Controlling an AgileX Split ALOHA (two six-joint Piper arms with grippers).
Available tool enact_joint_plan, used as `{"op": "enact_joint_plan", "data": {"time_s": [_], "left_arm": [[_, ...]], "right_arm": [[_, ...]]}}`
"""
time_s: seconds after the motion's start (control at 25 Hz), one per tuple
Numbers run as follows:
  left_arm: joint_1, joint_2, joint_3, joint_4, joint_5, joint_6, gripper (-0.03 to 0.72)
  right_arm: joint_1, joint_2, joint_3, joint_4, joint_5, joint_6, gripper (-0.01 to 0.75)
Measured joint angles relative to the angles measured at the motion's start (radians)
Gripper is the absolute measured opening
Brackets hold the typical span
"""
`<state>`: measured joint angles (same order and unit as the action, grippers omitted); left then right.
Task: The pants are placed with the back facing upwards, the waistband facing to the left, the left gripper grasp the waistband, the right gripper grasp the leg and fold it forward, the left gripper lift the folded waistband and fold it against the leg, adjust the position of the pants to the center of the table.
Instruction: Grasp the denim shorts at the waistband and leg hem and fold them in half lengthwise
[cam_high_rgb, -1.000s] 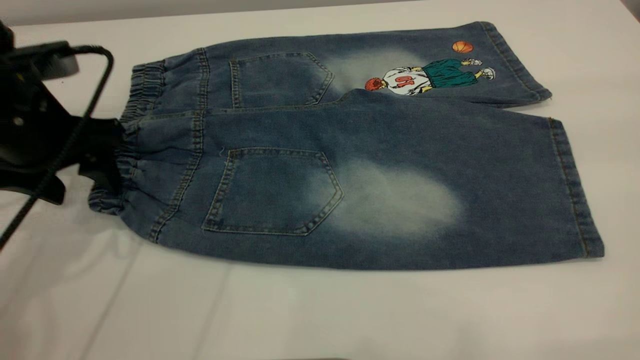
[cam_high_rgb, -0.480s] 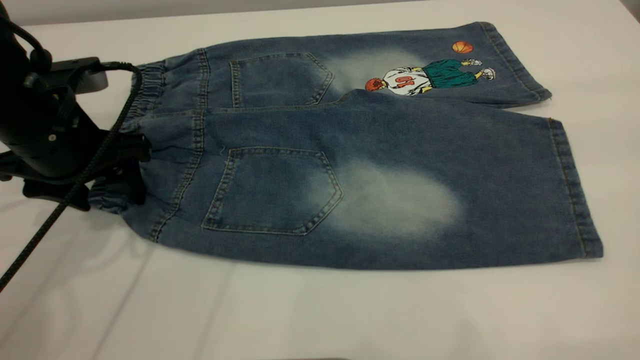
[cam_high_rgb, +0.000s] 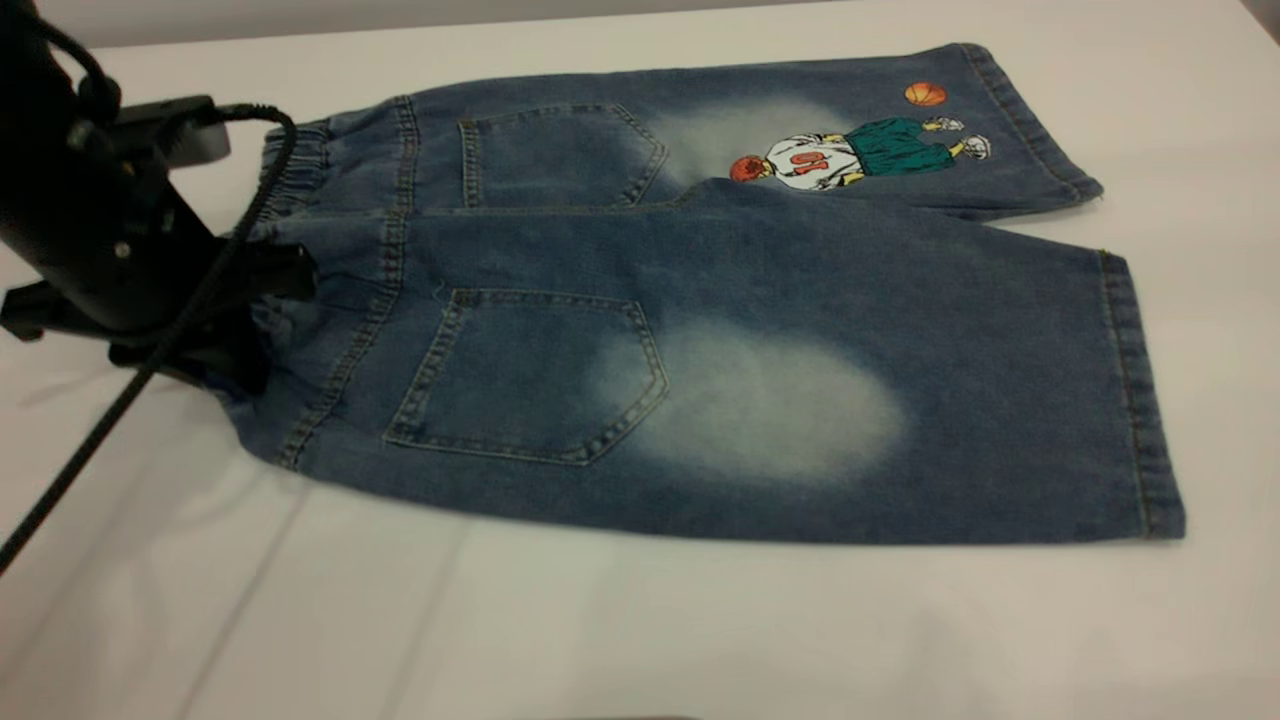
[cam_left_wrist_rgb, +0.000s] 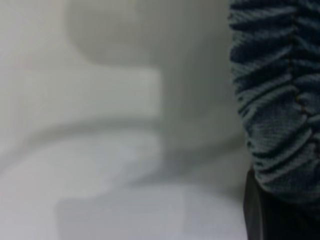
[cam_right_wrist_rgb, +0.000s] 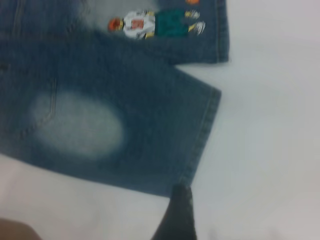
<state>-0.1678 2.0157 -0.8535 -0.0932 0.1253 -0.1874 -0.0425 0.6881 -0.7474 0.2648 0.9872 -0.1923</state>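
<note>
The pants (cam_high_rgb: 700, 300) lie flat on the white table (cam_high_rgb: 700, 620), back up with both pockets showing. The gathered waistband (cam_high_rgb: 300, 170) points left. My left gripper (cam_high_rgb: 265, 320) sits at the near part of the waistband and is shut on the bunched denim there. In the left wrist view the ruched waistband (cam_left_wrist_rgb: 277, 100) lies against a dark finger (cam_left_wrist_rgb: 260, 210). The plain leg (cam_high_rgb: 1000, 380) with the faded patch is nearest; the printed leg (cam_high_rgb: 860, 150) is behind it. A black part of my right gripper (cam_right_wrist_rgb: 178, 212) shows just off the near hem corner of the leg (cam_right_wrist_rgb: 200, 130).
A black braided cable (cam_high_rgb: 90, 460) trails from the left arm across the table's near left. White tabletop surrounds the pants on the near side and to the right.
My left gripper has moved right onto the near waistband and closed on it. The near waistband corner is gathered up, and the near leg's hem has slid slightly left.
</note>
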Motion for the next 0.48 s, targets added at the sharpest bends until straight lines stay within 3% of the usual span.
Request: {"op": "enact_joint_plan", "data": {"time_s": [0.36, 0.48], "left_arm": [[0.001, -0.070, -0.127, 0.001, 0.220, 0.171, 0.090], [0.001, -0.070, -0.163, 0.001, 0.290, 0.194, 0.090]], "right_arm": [[0.001, 0.286, 0.000, 0.153, -0.068, -0.257, 0.587], [0.038, 0.393, -0.002, 0.189, -0.080, -0.325, 0.587]]}}
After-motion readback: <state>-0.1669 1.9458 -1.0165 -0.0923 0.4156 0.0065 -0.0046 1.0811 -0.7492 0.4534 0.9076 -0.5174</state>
